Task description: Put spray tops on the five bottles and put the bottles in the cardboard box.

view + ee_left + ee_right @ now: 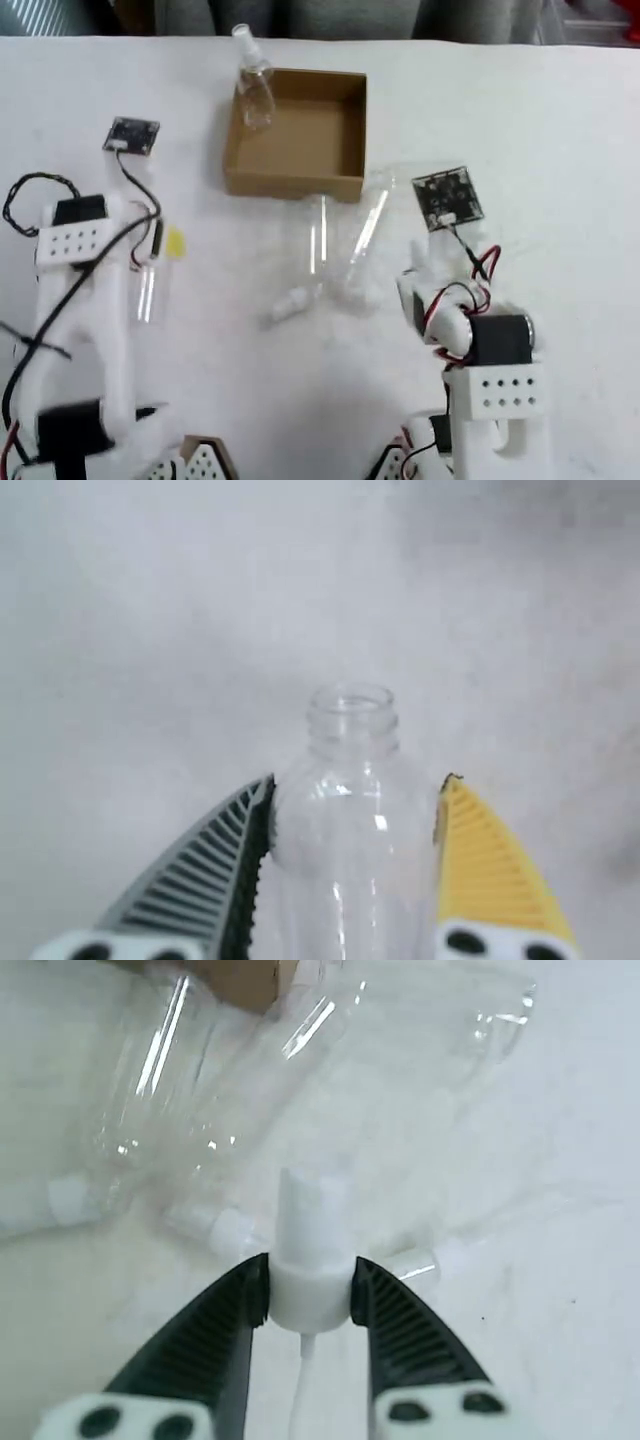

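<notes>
- The high view laid out the whole scene for you: the cardboard box point(295, 185) sat at the far middle of the worktop point(560, 130). A capped bottle point(255, 90) stood at the box's far left corner.
- Also from above, two loose bottles point(318, 240) lay on the worktop just in front of the box, between your arms.
- Only the left wrist view showed that the held bottle point(350, 820) had a bare, open neck.
- Your left end effector point(357, 780) was closed around that bottle's shoulder, with the grey and yellow fingers touching each side. From above, the bottle lay low beside the left arm.
- The right wrist view showed your right end effector point(311, 1265) pinching the collar of a white spray top point(310, 1220). Its nozzle pointed toward the loose bottles point(400, 1080) just beyond.
</notes>
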